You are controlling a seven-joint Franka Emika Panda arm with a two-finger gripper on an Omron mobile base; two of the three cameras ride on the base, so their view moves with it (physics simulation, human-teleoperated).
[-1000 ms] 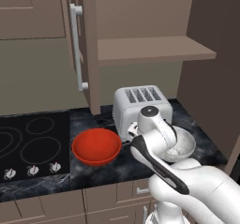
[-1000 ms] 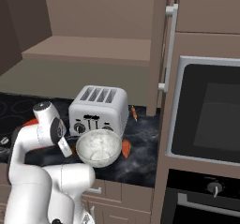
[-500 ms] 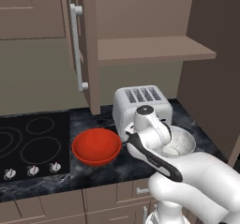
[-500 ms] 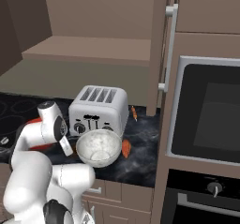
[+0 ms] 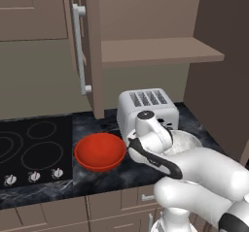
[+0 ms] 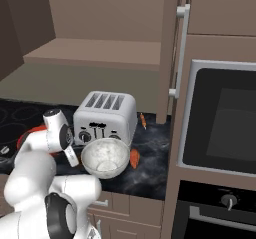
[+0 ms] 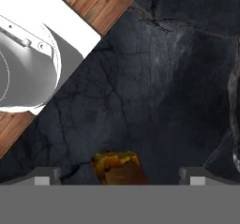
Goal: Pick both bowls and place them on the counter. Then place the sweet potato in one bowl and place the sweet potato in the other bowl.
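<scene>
- Wide, shallow, glossy red bowl (image 5: 100, 151) sits upright on the black marble-look counter with thin white veins (image 5: 109, 177), just right of the black glass cooktop with ring marks (image 5: 34, 151) and left of the arm.
- Deeper grey-white marbled stone-look bowl (image 6: 105, 157) sits on the same counter, directly in front of the silver four-slot toaster (image 6: 105, 117); its inside looks empty in the right base view. In the left base view the arm covers most of it, with the rim showing to the right.
- Orange sweet potato (image 6: 134, 158) lies on the counter just right of the marbled bowl, close to its side; whether they touch, cannot tell.
- A second small orange piece (image 6: 143, 120) lies further back on the counter, right of the toaster near the tall cabinet. Too small to identify with certainty.
- Gripper (image 7: 120, 176) is spread wide, jaws apart, nothing clasped between them. In the hand view the two dark tips point down at the dark veined worktop.
- In that same view a brown-orange lumpy item (image 7: 117, 168) lies between the tips at the bottom edge, on the counter surface; contact with the fingers is not visible.
- White arm bends low over the counter between the two bowls, in front of the toaster.
</scene>
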